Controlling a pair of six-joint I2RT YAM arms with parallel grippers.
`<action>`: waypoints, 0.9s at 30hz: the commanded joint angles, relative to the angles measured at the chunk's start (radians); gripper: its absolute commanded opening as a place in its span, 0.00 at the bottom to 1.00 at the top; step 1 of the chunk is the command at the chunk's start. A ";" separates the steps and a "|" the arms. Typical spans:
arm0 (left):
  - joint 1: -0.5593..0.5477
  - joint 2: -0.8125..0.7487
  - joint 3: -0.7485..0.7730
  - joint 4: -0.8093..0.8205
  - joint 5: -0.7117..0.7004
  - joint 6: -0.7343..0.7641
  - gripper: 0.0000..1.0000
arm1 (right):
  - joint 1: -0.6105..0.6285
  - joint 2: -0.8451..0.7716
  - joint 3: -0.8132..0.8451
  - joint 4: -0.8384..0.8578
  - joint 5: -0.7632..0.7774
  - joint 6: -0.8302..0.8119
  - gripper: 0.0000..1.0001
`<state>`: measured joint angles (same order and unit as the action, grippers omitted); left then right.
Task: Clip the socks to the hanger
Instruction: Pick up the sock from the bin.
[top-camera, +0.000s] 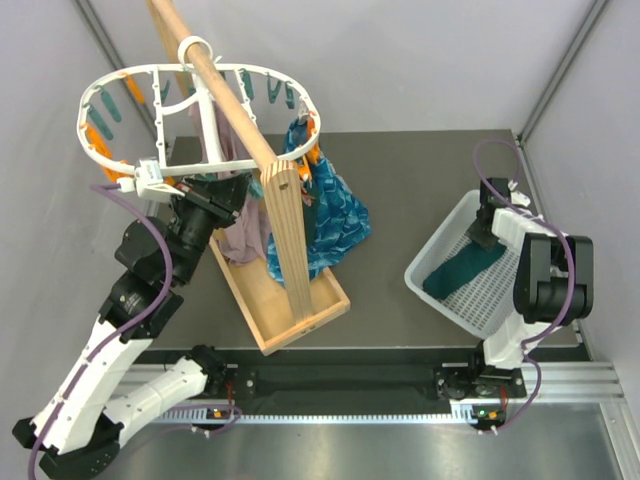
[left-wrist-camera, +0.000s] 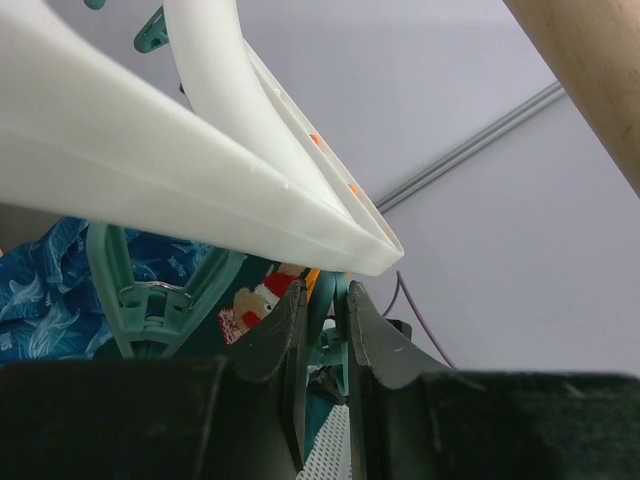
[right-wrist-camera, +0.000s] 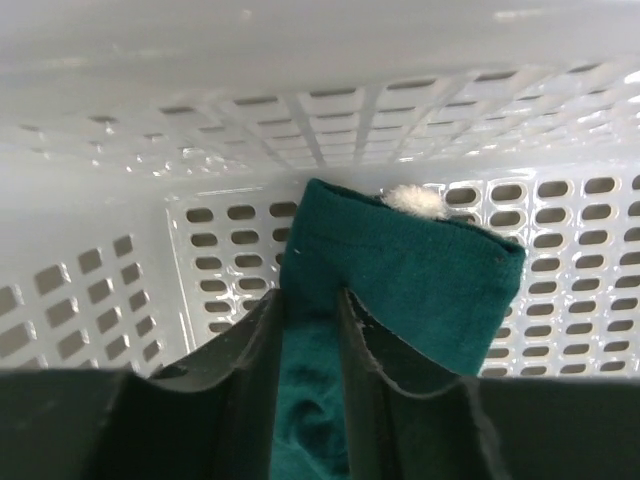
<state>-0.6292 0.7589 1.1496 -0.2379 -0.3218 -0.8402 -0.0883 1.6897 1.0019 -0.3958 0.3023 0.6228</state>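
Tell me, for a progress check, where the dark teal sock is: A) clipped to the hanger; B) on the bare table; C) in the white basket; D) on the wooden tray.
C: the sock lies in the white basket, pinched by the right gripper.

Bright, even, diffuse light; soft shadows; near-white glare on the close hanger (left-wrist-camera: 200, 170).
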 joint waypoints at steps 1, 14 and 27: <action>-0.003 -0.003 -0.007 -0.021 0.041 -0.025 0.00 | -0.005 -0.016 -0.016 0.012 0.012 -0.003 0.22; -0.003 -0.006 -0.008 -0.023 0.058 -0.033 0.00 | -0.005 -0.272 -0.060 0.011 -0.060 -0.170 0.00; -0.003 -0.016 -0.019 -0.005 0.058 -0.053 0.00 | 0.001 -0.627 -0.071 -0.051 -0.225 -0.308 0.00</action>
<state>-0.6292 0.7544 1.1488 -0.2401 -0.2981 -0.8635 -0.0879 1.0695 0.9031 -0.4126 0.1505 0.3679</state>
